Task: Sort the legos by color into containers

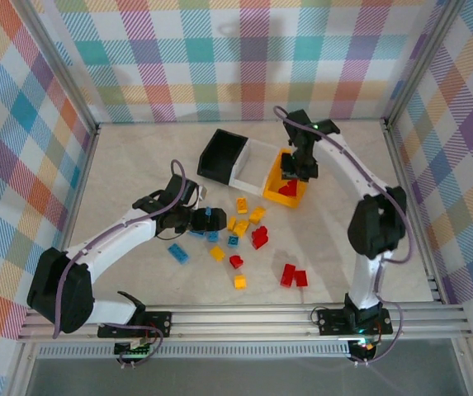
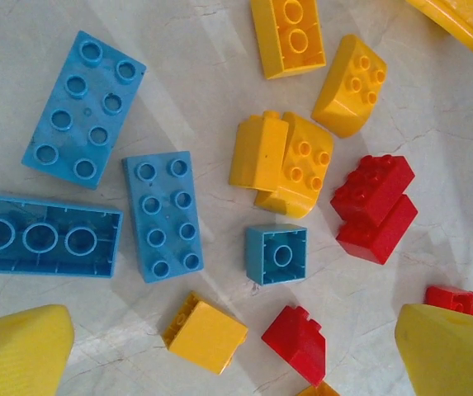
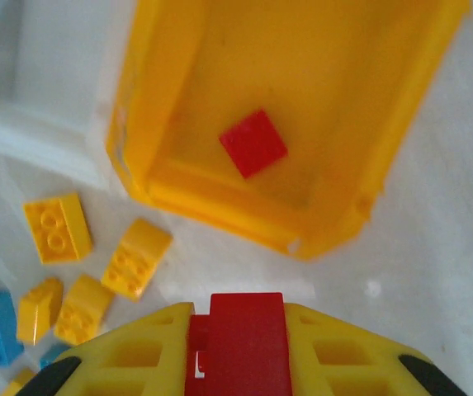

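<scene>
My right gripper is shut on a red lego and hangs just short of the near rim of the yellow-orange container. One red lego lies inside that bin. From above, the right gripper is over the yellow-orange bin, which joins a white bin and a black bin. My left gripper is open, high over the loose pile. Between its yellow fingertips lie a yellow lego and a red lego. Blue legos lie beyond them.
Loose yellow legos, red legos and a blue lego are scattered on the table in front of the bins. Two red legos lie nearer the front rail. Plaid walls enclose the table on three sides.
</scene>
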You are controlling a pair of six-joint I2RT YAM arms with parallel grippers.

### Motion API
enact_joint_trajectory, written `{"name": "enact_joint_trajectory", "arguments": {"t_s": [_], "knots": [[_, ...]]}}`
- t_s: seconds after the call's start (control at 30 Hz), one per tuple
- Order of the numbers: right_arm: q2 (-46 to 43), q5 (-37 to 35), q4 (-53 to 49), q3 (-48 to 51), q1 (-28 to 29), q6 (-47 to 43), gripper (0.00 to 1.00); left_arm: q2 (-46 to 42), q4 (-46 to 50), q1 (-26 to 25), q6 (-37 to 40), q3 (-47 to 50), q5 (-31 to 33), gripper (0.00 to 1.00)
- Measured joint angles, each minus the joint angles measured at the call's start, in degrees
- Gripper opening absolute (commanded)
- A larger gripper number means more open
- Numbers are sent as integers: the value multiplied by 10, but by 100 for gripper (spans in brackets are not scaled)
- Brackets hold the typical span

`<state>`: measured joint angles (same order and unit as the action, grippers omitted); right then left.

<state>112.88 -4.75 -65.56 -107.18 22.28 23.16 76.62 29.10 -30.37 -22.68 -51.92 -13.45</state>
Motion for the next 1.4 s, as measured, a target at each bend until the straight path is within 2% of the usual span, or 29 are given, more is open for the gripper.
{"name": "enact_joint_trajectory", "arguments": {"t_s": [0.17, 0.33, 0.63, 0.9, 1.0, 1.07, 1.17, 1.3, 1.4], "knots": [[111, 2, -2, -90, -8, -9, 21, -9, 24, 0, 15, -1, 9, 100], [171, 5, -8, -131, -16, -12, 23, -26, 43, 0, 29, -1, 16, 100], [188, 9, -18, -143, -21, -12, 39, -24, 44, 0, 39, -2, 15, 100], [182, 9, -30, -140, -21, -12, 43, -8, 42, 0, 43, -10, 11, 100], [148, 9, -34, -115, -20, -12, 43, -8, 42, 0, 43, -14, 10, 100], [86, 9, -31, -49, -18, -12, 44, -8, 41, 0, 45, -14, 10, 100], [-40, 18, -46, 66, -6, -8, 46, -10, 41, 0, 45, -14, 10, 100], [-216, 50, -51, 261, 32, 24, 55, -19, 36, 0, 44, -8, 9, 100], [-266, 81, -48, 372, 68, 54, 58, -21, 34, 0, 41, -2, 9, 100]]}}
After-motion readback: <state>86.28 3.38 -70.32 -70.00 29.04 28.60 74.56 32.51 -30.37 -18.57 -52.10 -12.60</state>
